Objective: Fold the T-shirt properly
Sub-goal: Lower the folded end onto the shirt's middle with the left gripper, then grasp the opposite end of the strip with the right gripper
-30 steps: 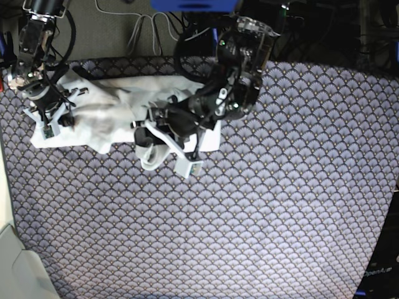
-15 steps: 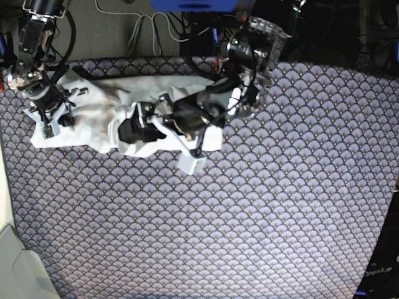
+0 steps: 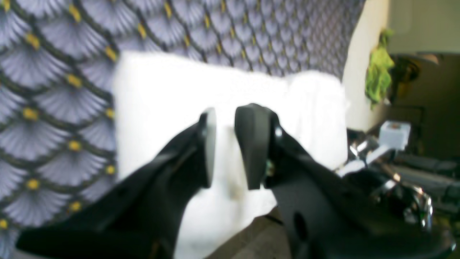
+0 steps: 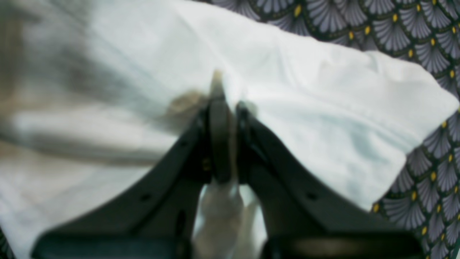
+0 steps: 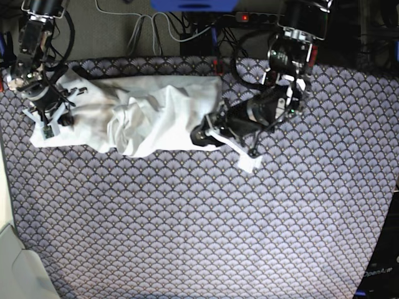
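Two arms | right gripper (image 4: 224, 108) pinching T-shirt (image 5: 156, 112) edge | left gripper (image 3: 230, 144) parted narrowly, over T-shirt edge

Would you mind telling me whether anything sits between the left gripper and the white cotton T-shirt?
Nothing visible does: the left gripper hangs directly over the white cotton T-shirt, its jaws slightly apart, with only bare cloth beneath them.

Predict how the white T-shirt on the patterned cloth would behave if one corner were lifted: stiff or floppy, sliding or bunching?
Probably floppy: the T-shirt lies in soft wrinkles and rumpled folds. Lifted by a corner, it would likely sag and drape, as where the right hand pinches up a ridge. Pushed, it would probably bunch, like the heaped middle.
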`<state>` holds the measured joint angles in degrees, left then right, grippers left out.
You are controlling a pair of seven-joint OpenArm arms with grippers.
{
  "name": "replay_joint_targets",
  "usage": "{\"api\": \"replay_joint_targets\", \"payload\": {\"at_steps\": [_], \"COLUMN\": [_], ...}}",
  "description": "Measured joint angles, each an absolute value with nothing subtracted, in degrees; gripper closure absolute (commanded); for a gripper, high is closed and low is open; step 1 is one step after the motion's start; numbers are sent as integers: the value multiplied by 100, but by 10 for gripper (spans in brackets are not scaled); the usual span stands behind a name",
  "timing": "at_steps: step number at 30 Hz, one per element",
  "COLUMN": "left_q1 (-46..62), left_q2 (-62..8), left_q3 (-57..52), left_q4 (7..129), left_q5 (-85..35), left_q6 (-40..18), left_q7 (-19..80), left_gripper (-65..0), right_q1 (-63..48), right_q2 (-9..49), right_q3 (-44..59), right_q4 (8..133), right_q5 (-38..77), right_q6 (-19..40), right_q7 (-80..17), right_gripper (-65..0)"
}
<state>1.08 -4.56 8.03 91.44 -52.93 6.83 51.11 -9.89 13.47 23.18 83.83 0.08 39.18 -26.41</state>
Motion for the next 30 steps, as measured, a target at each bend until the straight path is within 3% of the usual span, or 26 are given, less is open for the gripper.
{"api": "replay_joint_targets", "payload": {"at_steps": [5, 10, 13, 15, 18, 24, 30], "left_q1": [3, -64, -60, -56, -47, -54, -71], "left_q2": [-414, -513, -620, -620, -620, -620, -617], "left_q3": [816, 834, 834, 834, 834, 834, 834], "left_q4": [8663, 8383, 8405, 8412, 8423, 8447, 8447], "left_q5": [-5301, -5321, -5083, -4954, -4954, -4950, -4930], "left_q6": [683, 687, 668, 668, 617, 622, 622], "left_q7": [5113, 5116, 5153, 5135, 5137, 5142, 5157], "left_gripper": [-147, -152, -224, -281, -360, -334, -333], "right_q1": [-974, -1011, -1162, -1273, -1352, -1452, -1186], "right_q2": [1452, 1448, 1444, 1428, 1330, 906, 346], "right_q3": [2311, 2322, 2322, 2324, 2331, 2161, 1404], "right_q4": [8374, 8517, 8971, 9380, 10064, 11421, 11469], "right_q5": [47, -54, -156, -130, -99, -119, -95], "right_q6": [4007, 3997, 3999, 4003, 4003, 3983, 4025], "right_q7": [-2672, -2790, -2932, -2947, -2886, -3389, -3780], "right_gripper": [-57, -231, -332, -360, -368, -366, -317]}}
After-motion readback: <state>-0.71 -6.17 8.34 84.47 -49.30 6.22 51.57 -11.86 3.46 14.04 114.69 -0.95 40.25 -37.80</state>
